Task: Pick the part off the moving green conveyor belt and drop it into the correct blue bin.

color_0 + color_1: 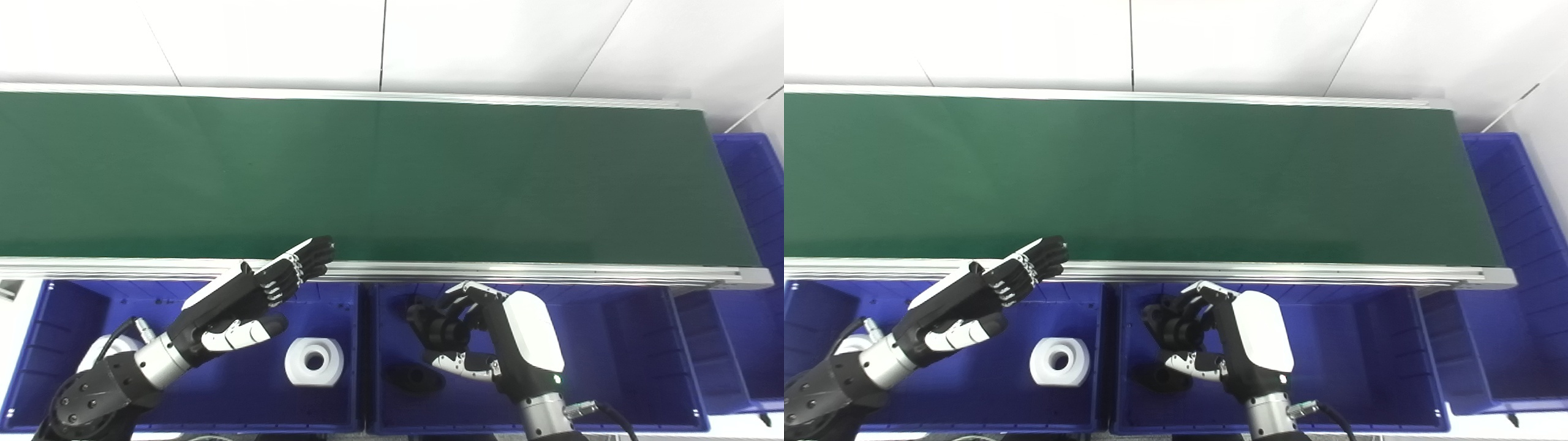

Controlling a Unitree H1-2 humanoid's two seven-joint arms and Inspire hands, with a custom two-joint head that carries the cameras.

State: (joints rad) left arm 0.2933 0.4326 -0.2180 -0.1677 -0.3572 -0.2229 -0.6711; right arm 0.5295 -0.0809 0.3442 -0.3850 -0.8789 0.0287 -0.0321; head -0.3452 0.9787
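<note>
The green conveyor belt carries no part in view. My right hand hangs over the middle blue bin with its fingers curled on a black part. Another black part lies on that bin's floor just below the hand. My left hand is open and empty over the left blue bin, its fingertips reaching the belt's near rail. A white ring-shaped part lies in the left bin.
The belt's aluminium rail runs between the belt and the bins. A further blue bin stands past the belt's right end. A second white part in the left bin is partly hidden by my left arm.
</note>
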